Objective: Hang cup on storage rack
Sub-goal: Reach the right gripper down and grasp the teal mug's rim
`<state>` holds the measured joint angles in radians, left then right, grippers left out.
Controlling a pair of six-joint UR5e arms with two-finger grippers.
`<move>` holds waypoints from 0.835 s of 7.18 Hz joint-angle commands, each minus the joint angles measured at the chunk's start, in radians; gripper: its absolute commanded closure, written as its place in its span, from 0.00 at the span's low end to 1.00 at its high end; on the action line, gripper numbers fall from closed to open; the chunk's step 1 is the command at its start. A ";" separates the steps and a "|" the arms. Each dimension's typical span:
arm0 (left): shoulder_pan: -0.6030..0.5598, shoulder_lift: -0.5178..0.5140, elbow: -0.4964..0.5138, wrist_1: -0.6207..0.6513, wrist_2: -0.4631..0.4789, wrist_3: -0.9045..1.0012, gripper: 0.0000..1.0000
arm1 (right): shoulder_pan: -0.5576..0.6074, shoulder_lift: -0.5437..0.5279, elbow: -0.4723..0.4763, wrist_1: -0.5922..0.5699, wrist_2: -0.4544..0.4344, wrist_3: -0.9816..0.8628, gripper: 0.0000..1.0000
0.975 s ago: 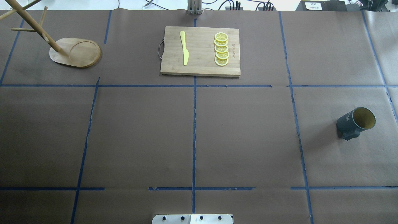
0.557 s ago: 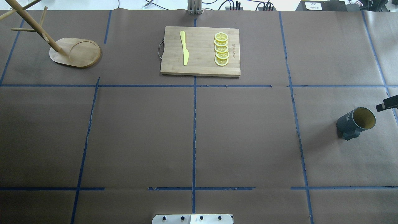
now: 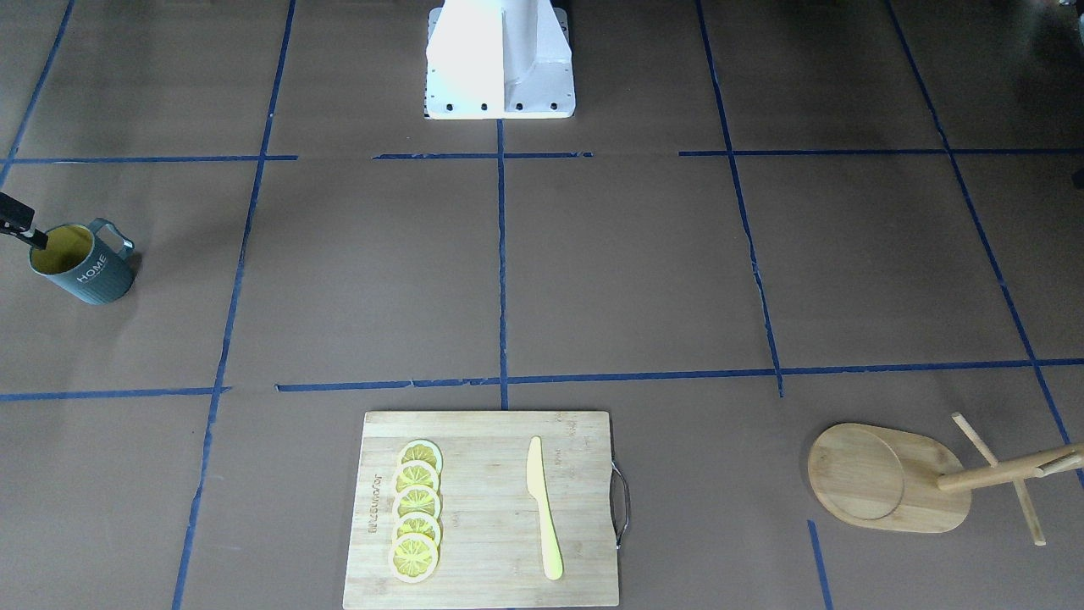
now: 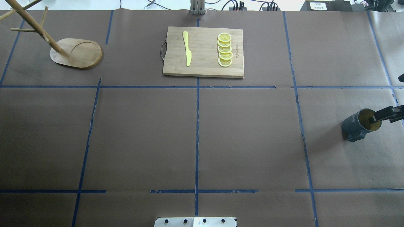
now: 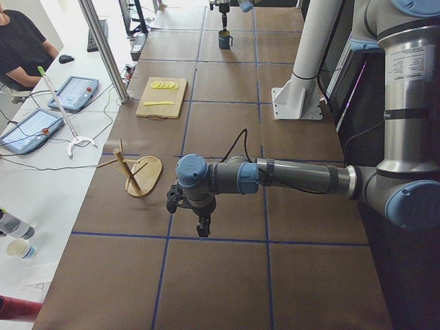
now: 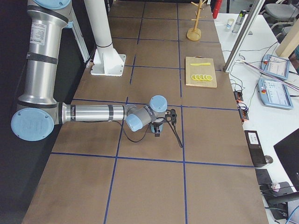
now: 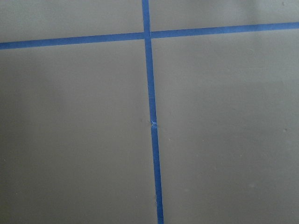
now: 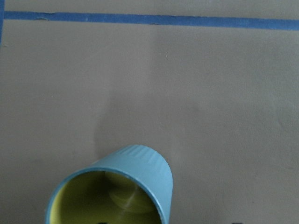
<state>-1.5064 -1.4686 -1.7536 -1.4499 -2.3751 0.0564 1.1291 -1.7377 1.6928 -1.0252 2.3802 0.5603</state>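
Front-facing view: the cup point(image 3: 85, 267), ribbed dark blue-grey with a yellow inside and white "HOME", stands upright at the robot's right end of the table point(image 3: 593, 271), and one finger of the right gripper point(image 3: 25, 230) crosses its rim. Overhead view: the cup is well apart from the rack point(image 4: 79, 53). That finger, just outside the rim 0.6 s ago, now reaches over the yellow mouth, with the cup unmoved. Side views: both the right gripper and the left gripper point(image 5: 200, 221) are spread.

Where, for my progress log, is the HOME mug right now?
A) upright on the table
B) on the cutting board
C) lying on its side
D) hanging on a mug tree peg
A: the mug stands upright on the table, mouth up, far from the mug tree and the cutting board.
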 commanded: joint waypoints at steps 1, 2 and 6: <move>0.000 0.002 -0.006 0.000 -0.006 -0.004 0.00 | -0.015 0.010 -0.021 0.000 -0.001 -0.003 0.54; 0.000 0.002 -0.004 -0.001 -0.006 -0.004 0.00 | -0.017 0.012 -0.019 -0.003 0.002 -0.003 0.86; 0.014 -0.001 -0.012 -0.003 -0.009 -0.003 0.00 | -0.057 0.088 0.002 -0.019 0.010 -0.008 1.00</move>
<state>-1.4974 -1.4685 -1.7612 -1.4525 -2.3834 0.0540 1.0834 -1.6868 1.6847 -1.0326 2.3829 0.5470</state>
